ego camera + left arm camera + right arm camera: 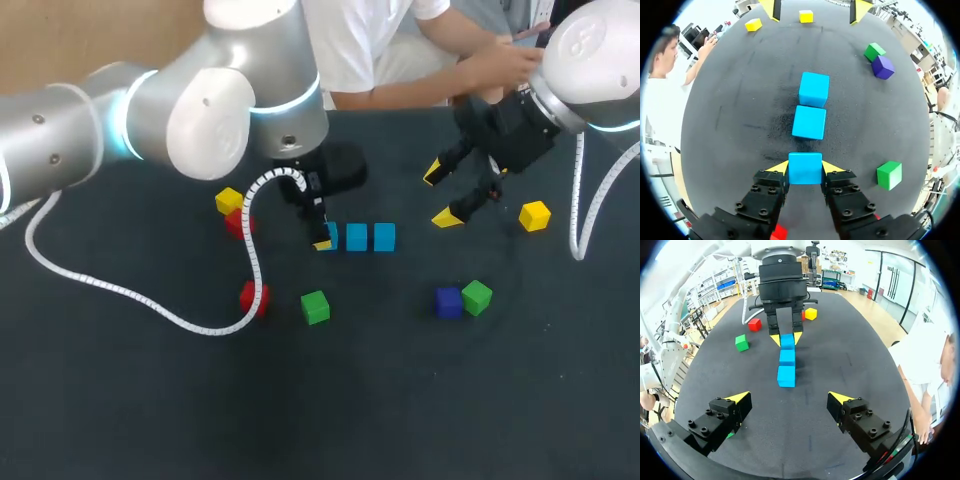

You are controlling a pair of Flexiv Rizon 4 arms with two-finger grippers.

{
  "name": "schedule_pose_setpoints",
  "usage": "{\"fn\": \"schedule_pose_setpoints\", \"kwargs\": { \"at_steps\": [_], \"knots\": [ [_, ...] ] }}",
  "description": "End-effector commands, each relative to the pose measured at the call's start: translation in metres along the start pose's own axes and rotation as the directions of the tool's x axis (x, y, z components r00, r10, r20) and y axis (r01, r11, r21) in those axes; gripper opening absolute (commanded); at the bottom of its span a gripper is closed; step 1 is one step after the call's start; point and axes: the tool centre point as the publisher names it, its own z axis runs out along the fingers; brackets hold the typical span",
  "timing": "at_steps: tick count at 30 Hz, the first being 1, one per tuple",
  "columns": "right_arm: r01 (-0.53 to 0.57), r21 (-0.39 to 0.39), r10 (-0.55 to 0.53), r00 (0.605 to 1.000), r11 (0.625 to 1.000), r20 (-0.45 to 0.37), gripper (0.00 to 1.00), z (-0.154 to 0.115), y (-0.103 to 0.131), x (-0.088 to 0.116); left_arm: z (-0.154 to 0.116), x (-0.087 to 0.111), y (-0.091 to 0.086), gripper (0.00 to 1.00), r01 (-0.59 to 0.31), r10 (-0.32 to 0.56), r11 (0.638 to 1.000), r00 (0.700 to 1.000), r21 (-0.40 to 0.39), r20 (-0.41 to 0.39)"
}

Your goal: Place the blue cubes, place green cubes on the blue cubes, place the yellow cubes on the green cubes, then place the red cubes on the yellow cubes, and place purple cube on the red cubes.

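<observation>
Front green cube (315, 307): lower middle of the head view, standing alone on the table (120, 400).
Front red cube (253, 297): just left of that green one, partly behind the white cable (212, 328) of the left arm (200, 110).
Purple cube (448, 302): lower right of centre, touching a second green cube (477, 297) on its right.
Blue row: three cubes close together in a line at the centre of the frame. They are the held blue cube (805, 172), the middle blue cube (357, 237) and the end blue cube (384, 237).
Left gripper (805, 167): clamped on the held blue cube, a yellow tip pressed to each side. That cube is the left end of the row.
Right gripper (440, 195): fingers spread wide, to the right of the row and apart from it.
Right yellow cube (534, 215): right side of the frame, apart from the right gripper.
Left yellow cube (229, 200): left of centre, touching a back red cube (238, 222) just below it.
Person's hand (505, 62): upper right, at the wrist of the right arm (600, 50) — whether it touches, I cannot tell.
</observation>
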Motion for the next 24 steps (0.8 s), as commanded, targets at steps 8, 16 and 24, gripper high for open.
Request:
{"fn": "schedule_pose_setpoints", "kwargs": {
  "at_steps": [8,16,24],
  "knots": [
    [0.001,0.002,-0.001,1.000,1.000,0.001,1.00,0.000,0.001,0.000,-0.005,-0.003,-0.002,0.00,-0.008,0.008,1.000,1.000,0.002,0.005],
    [0.001,0.002,-0.001,1.000,1.000,0.001,1.00,0.000,0.001,0.000,-0.007,-0.001,-0.008,0.00,0.002,-0.002,1.000,1.000,0.004,-0.006],
    [0.001,0.002,-0.001,1.000,1.000,0.001,1.00,0.000,0.001,0.000,-0.002,-0.005,-0.005,0.00,-0.004,0.004,1.000,1.000,0.018,0.002]
  ]
}}
